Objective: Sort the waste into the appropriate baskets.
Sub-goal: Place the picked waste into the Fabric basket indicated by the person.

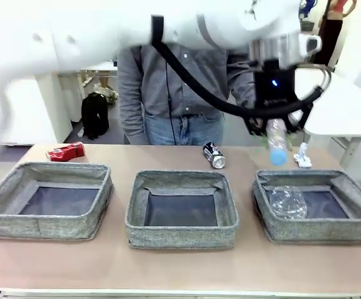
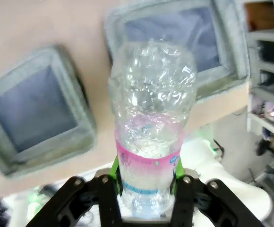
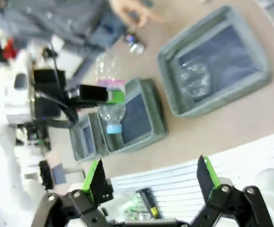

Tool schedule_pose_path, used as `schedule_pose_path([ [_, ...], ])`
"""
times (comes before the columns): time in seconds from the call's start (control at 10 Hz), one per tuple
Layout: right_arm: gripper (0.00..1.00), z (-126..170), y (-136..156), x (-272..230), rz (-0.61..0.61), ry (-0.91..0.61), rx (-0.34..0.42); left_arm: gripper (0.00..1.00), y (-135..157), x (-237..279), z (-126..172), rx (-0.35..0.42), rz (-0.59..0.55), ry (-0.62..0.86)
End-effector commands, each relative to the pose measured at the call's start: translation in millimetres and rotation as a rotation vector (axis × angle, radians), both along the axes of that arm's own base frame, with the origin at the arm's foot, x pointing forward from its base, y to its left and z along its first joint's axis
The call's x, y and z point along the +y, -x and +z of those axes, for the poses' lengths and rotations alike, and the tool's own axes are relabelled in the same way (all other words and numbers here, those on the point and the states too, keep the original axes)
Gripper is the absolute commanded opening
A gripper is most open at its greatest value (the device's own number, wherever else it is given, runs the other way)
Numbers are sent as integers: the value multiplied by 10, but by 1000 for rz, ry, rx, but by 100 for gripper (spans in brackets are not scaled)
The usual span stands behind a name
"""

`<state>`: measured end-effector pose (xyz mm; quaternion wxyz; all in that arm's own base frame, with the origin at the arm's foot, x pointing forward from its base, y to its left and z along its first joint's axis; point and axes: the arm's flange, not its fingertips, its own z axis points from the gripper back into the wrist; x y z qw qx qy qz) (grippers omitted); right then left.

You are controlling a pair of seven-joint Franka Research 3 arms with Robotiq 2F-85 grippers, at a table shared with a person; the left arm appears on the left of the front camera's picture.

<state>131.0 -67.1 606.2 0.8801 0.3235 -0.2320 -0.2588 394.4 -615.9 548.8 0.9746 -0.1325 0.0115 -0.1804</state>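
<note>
Two cans lie on the counter left of the left claw: the crushed red can far off behind the left basket, the dark can nearer, beyond the middle basket. That claw is clamped on the clear bottle, long axis roughly level, blue cap toward the robot. Just below, slightly toward the robot, sits the right basket holding crumpled plastic; that offset likely decides the drop. The paper wad lies just right. The right claw stands apart, empty, well away.
</note>
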Motion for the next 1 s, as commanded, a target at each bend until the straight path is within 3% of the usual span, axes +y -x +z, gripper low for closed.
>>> schedule_pose_path([
  [0.0,100,-928,630,193,-63,-58,4,41,-393,-628,20,-13,-63,34],
  [0.1,100,0,0,0,0,0,0,41,-387,-888,-131,-12,-76,51],
  [0.5,100,0,0,0,0,0,0,41,-247,-1475,-563,34,-114,-22],
  [0.8,100,0,0,0,0,0,0,41,-249,-1544,-654,-4,-120,-43],
  [0.9,100,0,0,0,0,0,0,62,-269,-1531,-642,-2,-115,-32],
])
